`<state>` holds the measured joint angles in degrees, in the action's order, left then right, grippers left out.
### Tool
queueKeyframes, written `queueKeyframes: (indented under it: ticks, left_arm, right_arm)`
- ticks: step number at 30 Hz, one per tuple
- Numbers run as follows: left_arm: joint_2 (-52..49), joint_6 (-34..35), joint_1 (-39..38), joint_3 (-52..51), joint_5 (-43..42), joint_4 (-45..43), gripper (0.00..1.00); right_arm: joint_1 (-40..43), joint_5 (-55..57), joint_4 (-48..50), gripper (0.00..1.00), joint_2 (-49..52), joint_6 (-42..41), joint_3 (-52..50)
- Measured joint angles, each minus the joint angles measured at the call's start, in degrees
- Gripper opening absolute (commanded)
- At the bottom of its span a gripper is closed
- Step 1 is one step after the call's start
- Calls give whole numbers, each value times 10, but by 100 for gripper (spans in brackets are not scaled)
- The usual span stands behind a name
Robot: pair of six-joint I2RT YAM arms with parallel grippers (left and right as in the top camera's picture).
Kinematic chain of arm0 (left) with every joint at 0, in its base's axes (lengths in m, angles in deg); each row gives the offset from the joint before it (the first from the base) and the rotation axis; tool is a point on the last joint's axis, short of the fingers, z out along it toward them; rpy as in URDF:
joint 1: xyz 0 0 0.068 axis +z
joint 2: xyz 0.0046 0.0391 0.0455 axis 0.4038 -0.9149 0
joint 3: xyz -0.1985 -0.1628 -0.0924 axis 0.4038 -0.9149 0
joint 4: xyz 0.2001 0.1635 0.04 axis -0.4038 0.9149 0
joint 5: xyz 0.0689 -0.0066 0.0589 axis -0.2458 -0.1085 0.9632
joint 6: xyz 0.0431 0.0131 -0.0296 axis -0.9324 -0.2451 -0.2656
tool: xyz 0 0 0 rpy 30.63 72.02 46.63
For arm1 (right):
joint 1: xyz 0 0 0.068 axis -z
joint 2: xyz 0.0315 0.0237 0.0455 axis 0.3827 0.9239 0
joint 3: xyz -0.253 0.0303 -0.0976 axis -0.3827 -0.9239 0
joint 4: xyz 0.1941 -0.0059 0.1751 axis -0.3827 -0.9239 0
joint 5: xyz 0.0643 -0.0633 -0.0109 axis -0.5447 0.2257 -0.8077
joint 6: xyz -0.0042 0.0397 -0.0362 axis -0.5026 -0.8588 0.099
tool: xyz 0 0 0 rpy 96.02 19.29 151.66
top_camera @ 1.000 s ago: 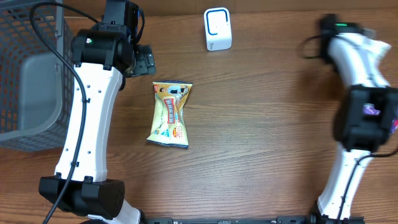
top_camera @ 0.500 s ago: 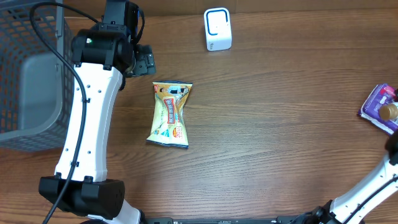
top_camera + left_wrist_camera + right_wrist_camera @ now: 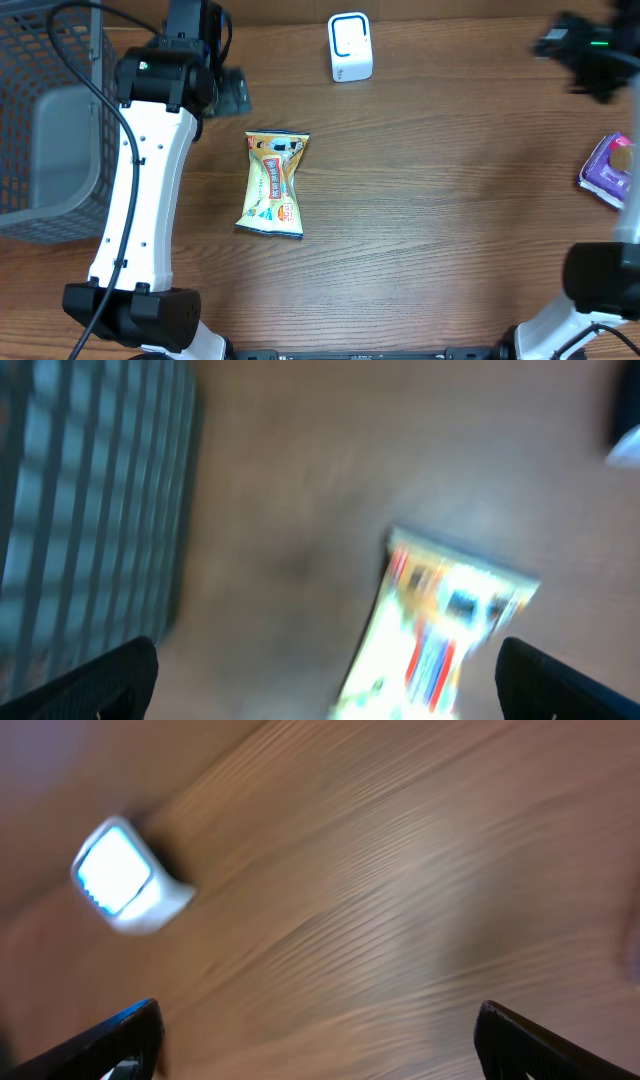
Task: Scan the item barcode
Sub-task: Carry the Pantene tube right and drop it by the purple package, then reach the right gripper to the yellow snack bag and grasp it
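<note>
A yellow snack packet [image 3: 273, 183] lies flat on the wooden table, left of the middle; in the left wrist view the packet [image 3: 440, 630] is a bright blur. My left gripper [image 3: 237, 92] hovers just beyond the packet's far left corner. It is open [image 3: 325, 690], with only table and packet between its fingers. A small white scanner [image 3: 350, 47] stands at the table's far edge and also shows as the scanner [image 3: 125, 875] in the right wrist view. My right gripper [image 3: 565, 45], blurred, is high at the far right. It is open [image 3: 325, 1045] over bare wood.
A grey wire basket [image 3: 45, 120] fills the far left, beside the left arm, and its mesh [image 3: 90, 490] shows in the left wrist view. A purple packet [image 3: 610, 170] lies at the table's right edge.
The right arm has swung up at the right side, partly covering the purple packet, and its gripper now sits at the far right, open. The left gripper has shifted slightly and is blurred.
</note>
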<state>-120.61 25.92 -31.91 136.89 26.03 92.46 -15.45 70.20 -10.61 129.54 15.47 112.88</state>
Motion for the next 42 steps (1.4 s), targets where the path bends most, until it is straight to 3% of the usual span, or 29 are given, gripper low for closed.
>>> queueKeyframes:
  ticks: [8,14,19,23,28,33,35,39,42]
  left_arm:
    - [0,-8,0,1,-2,-66,100]
    - [33,-21,-1,19,94,-80,100]
    - [191,-39,-2,27,125,-86,100]
    - [330,-53,-2,26,166,-72,100]
    - [429,-57,-2,-76,215,-70,100]
    - [403,-54,-2,-216,224,-92,100]
    - [387,-53,-2,-254,224,-118,100]
    - [379,-43,-2,-289,224,-152,100]
    - [377,-30,-2,-290,224,-155,100]
  right_arm:
    - [-168,5,67,100,23,-3,-86]
    - [-231,5,86,100,23,-24,-175]
    - [-289,-16,154,100,25,-38,-263]
    - [-391,-7,249,100,26,-43,-279]
    - [-502,7,344,100,50,-44,-282]
    - [-530,16,384,100,99,-46,-286]
    - [-528,23,387,94,119,-51,-288]
    - [-523,33,404,68,146,-58,-290]
    - [-521,34,422,60,154,-59,-291]
